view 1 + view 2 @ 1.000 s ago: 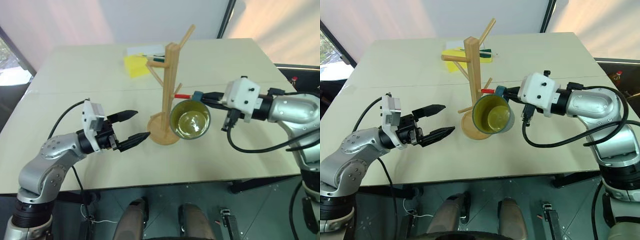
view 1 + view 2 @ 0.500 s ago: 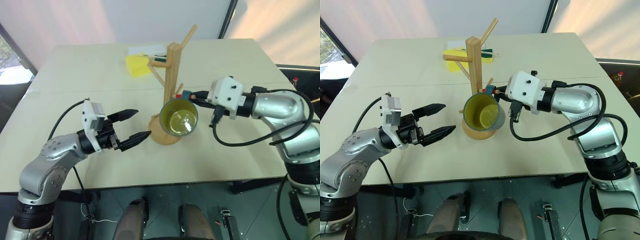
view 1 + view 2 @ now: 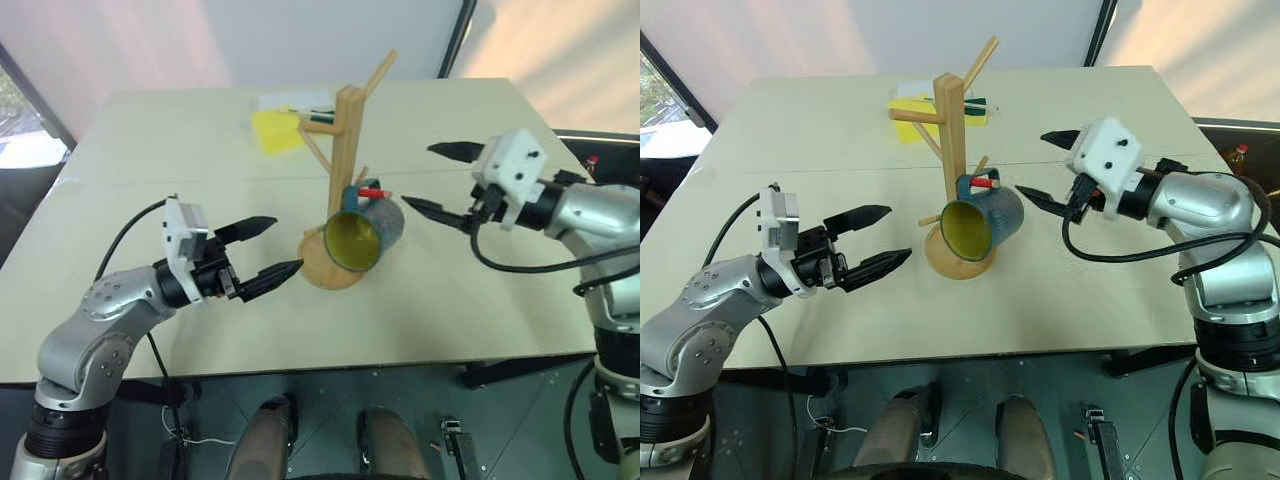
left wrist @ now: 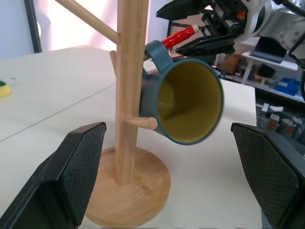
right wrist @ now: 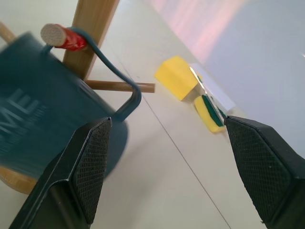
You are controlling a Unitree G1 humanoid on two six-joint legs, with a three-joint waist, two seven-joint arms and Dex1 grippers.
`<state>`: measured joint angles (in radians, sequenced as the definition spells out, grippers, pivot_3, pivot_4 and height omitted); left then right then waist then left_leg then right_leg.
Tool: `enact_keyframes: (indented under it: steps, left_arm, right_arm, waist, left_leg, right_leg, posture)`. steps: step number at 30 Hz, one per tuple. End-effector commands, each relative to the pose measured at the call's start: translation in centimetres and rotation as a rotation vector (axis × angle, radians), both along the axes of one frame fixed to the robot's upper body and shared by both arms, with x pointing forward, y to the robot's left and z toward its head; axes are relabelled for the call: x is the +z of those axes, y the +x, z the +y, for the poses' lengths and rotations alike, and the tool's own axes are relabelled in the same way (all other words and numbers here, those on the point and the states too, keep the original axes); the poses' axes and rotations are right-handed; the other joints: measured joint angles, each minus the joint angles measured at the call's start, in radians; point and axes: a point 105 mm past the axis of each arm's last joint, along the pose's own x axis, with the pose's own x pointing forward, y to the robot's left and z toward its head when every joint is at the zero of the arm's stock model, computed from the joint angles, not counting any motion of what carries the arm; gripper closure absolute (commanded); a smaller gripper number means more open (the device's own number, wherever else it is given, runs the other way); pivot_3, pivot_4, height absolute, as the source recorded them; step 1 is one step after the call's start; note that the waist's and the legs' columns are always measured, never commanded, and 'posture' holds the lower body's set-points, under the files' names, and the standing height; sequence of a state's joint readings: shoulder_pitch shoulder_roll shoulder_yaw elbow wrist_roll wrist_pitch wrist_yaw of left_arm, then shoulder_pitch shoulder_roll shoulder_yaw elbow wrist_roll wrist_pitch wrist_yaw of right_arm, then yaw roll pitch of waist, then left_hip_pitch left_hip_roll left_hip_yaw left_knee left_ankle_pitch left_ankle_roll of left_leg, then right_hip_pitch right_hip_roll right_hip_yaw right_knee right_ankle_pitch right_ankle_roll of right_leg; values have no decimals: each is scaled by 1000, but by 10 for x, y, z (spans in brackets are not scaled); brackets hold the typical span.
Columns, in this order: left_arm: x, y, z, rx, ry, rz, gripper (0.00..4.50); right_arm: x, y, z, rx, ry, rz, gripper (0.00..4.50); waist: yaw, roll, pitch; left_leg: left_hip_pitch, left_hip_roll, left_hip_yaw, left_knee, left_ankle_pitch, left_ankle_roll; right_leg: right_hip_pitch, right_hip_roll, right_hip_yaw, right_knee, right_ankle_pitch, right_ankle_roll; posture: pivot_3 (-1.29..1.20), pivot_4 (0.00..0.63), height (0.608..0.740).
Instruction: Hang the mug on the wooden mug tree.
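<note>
One mug (image 3: 362,236) hangs by its handle on a red-tipped peg of the one tree (image 3: 338,190) on the table (image 3: 150,150). Two claws, left (image 3: 264,248) and right (image 3: 436,179), both wide, empty.

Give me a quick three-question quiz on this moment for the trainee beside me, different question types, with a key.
1. True or false: the mug hangs by its handle on a red-tipped peg of the wooden mug tree.
2. Which gripper is nearer the mug? A) left gripper B) right gripper
3. Fill in: the mug's mouth faces toward the robot, showing its ____ inside.

Key
1. True: the handle loops over the peg and no gripper touches the mug.
2. B; its fingers are spread, just off the mug's side.
3. yellow
</note>
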<state>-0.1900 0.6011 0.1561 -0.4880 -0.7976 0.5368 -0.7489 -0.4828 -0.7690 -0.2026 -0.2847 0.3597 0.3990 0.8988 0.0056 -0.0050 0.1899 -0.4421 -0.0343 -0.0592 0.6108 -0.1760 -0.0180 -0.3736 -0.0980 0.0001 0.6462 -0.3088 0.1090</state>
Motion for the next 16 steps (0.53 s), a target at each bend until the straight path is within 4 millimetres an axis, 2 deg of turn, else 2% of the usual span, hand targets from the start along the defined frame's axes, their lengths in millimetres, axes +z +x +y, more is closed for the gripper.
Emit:
enact_keyframes:
  steps: [1,5,7,9,12,16]
  left_arm:
    - [-9,26,40,272,-29,-3,0]
    - [-30,45,76,510,-59,31,0]
    - [-52,50,97,648,-31,73,0]
    - [-68,50,110,732,-5,91,0]
    - [-80,46,114,765,-1,105,0]
    - [-88,44,118,787,-5,116,0]
  right_arm:
    - [-22,3,-36,-91,232,110,588]
    - [-62,11,-49,-191,316,186,588]
    - [-86,16,-51,-247,364,212,588]
    - [-106,18,-49,-284,391,228,588]
    - [-120,19,-44,-287,411,248,588]
    - [-128,20,-38,-272,419,263,588]
  waist:
    - [6,-1,0]
    - [5,0,0]
    - [1,0,0]
    - [-1,0,0]
    - [2,0,0]
    - [7,0,0]
  left_leg:
    - [1,0,0,0,0,0]
    - [0,-1,1,0,0,0]
    - [0,-1,2,1,0,0]
    - [0,-1,2,0,0,0]
    - [0,-1,1,0,0,0]
    - [-1,-1,1,0,0,0]
  right_leg:
    - [1,0,0,0,0,0]
    - [-1,0,0,1,0,0]
    - [-1,0,0,1,0,0]
    - [-1,0,1,1,0,0]
    - [-2,0,1,1,0,0]
    - [-2,0,1,2,0,0]
  posture:
    - [0,150,740]
    - [0,150,740]
    - [0,150,740]
    - [0,150,740]
    - [0,150,740]
    - [0,150,740]
